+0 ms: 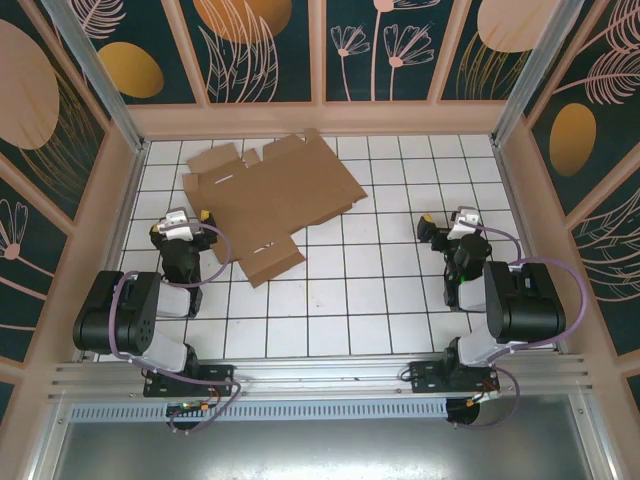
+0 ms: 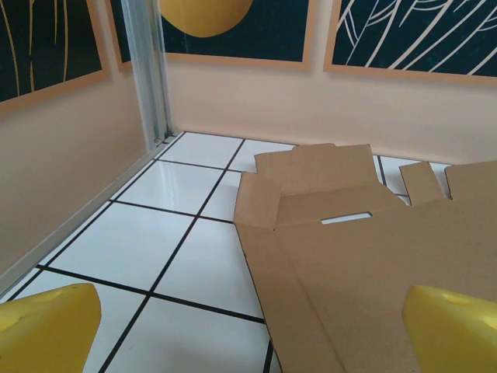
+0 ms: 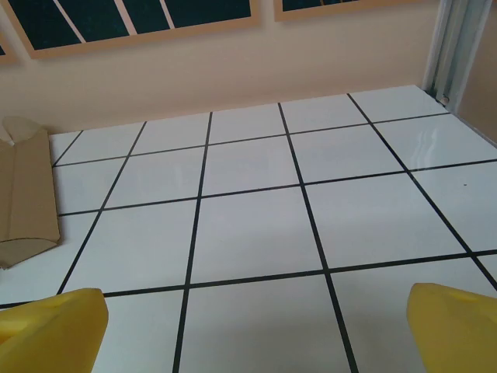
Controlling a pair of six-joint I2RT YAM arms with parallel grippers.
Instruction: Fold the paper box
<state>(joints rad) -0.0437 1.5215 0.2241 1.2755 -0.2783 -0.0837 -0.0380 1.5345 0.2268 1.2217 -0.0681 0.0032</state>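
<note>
The paper box (image 1: 272, 196) is a flat brown die-cut cardboard sheet with flaps and slots, lying on the white tiled table at the back left. In the left wrist view the paper box (image 2: 373, 256) spreads across the right half, a slot showing near its far flap. My left gripper (image 1: 190, 222) stands open just off the sheet's near-left edge; its yellow fingertips (image 2: 46, 326) hold nothing. My right gripper (image 1: 445, 228) is open over bare tiles to the right, well apart from the sheet. A corner of the paper box (image 3: 27, 194) shows at the left of the right wrist view.
Peach walls (image 1: 320, 118) with dark patterned panels enclose the tiled floor (image 1: 380, 290) on three sides. A metal post (image 2: 147, 70) stands in the back-left corner. Both arm bases sit on the rail (image 1: 320, 375) at the near edge.
</note>
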